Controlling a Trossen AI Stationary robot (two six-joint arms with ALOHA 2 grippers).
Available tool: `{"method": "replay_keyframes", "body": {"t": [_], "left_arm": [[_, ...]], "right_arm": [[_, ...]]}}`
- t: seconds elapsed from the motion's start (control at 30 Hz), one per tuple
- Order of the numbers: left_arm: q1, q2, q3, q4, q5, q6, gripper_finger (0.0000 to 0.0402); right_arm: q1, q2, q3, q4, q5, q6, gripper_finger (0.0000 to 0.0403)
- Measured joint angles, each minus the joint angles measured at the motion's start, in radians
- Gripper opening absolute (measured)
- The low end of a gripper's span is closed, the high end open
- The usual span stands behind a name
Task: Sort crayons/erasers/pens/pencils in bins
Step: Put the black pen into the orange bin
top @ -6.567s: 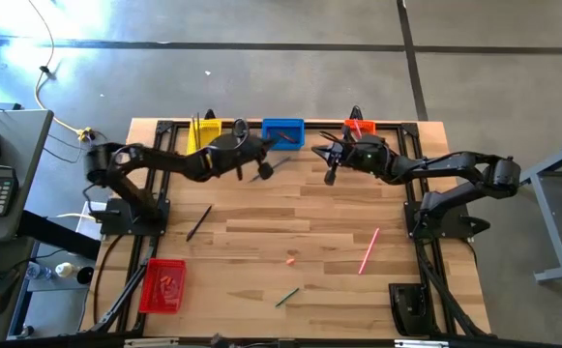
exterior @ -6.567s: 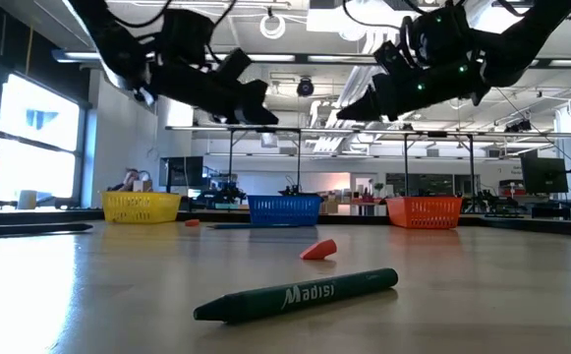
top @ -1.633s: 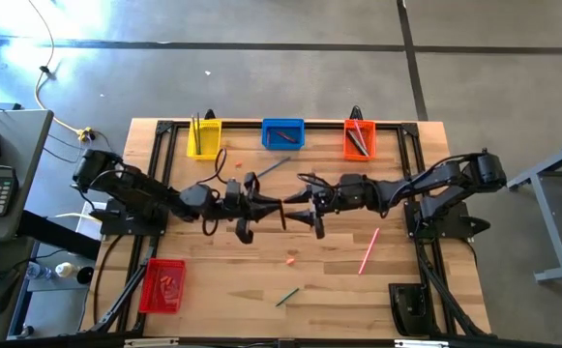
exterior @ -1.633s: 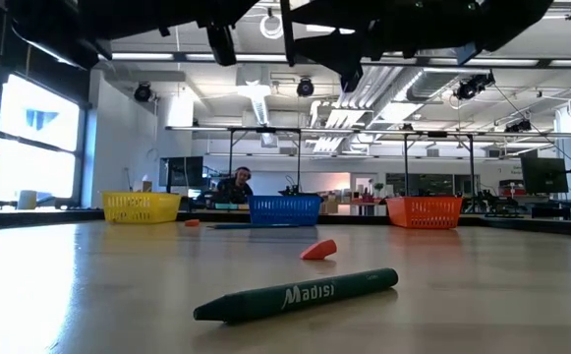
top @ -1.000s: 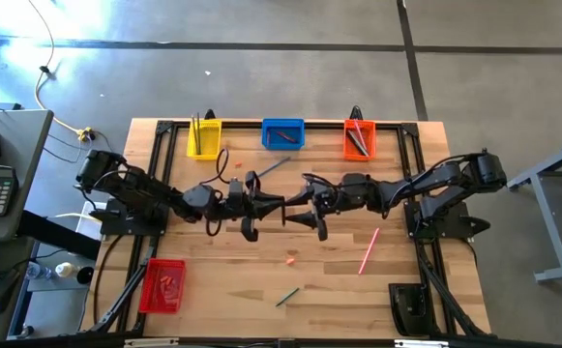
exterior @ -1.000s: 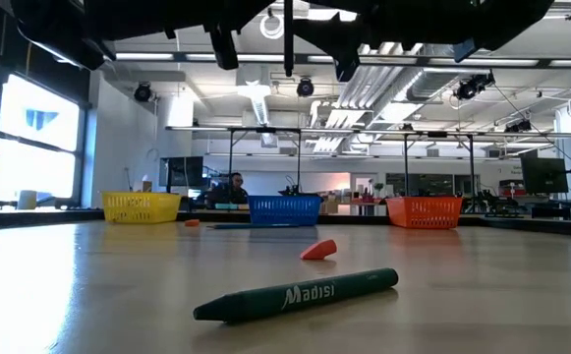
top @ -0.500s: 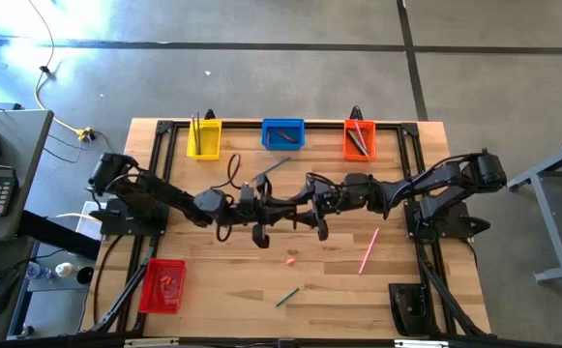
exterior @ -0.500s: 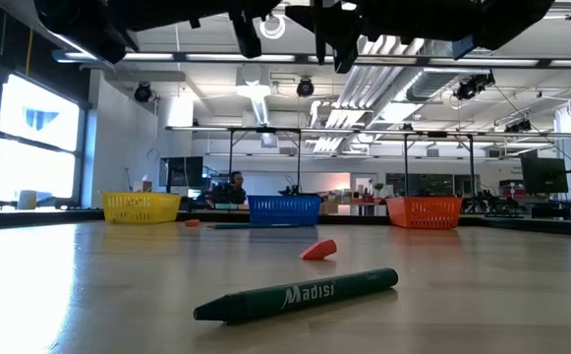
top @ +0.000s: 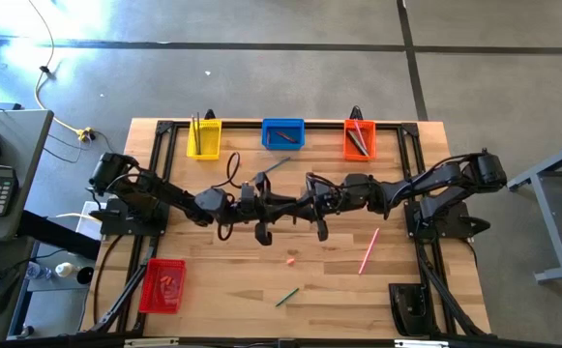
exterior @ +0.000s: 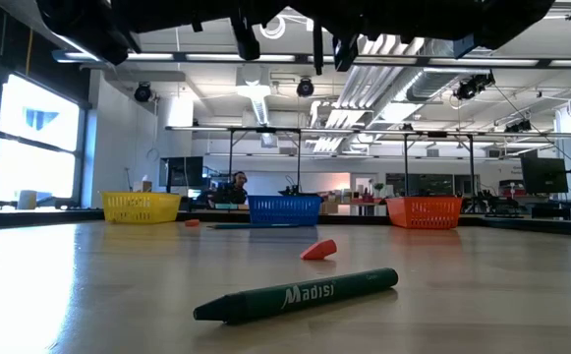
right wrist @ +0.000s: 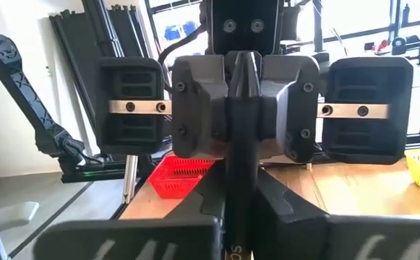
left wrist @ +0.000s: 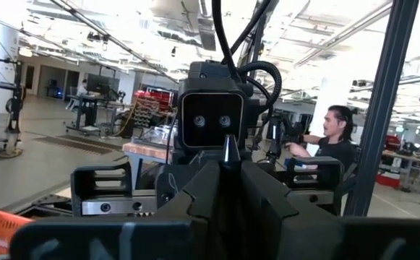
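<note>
Table (top: 232, 280) centre: both grippers meet on dark, seemingly black pen (top: 291, 204).

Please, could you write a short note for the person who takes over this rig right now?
Right end effector: shut on a dark stick, raised over mid-table.
Left end effector: facing it, at the same stick.
Done: yellow bin, blue bin and orange bin already hold sticks; red bin sits beside the left arm's base.
Left: the held stick, pink pen, eraser, green crayon, thin stick near the blue bin.
</note>
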Motion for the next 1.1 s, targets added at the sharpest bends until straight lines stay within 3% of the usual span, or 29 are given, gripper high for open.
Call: {"method": "replay_keyframes", "body": {"t": [0.23, 0.5, 0.97, 1.1], "left_arm": [[-0.001, -0.001, 0.000, -0.014, -0.007, 0.001, 0.0084], [-0.002, -0.030, -0.006, -0.049, -0.005, 0.026, 0.0125], [-0.031, -0.278, -0.223, -0.165, -0.007, 0.078, 0.0178], [-0.083, -0.373, -0.311, -0.274, 0.069, 0.103, 0.0170]], "right_arm": [[-0.001, 0.000, 0.000, -0.007, 0.008, 0.001, 0.0024], [-0.002, 0.000, 0.000, -0.005, 0.009, 0.000, 0.0010], [-0.012, -0.003, 0.000, -0.043, 0.010, 0.022, 0.0013], [-0.067, -0.031, -0.001, -0.118, 0.015, 0.043, 0.0012]]}}
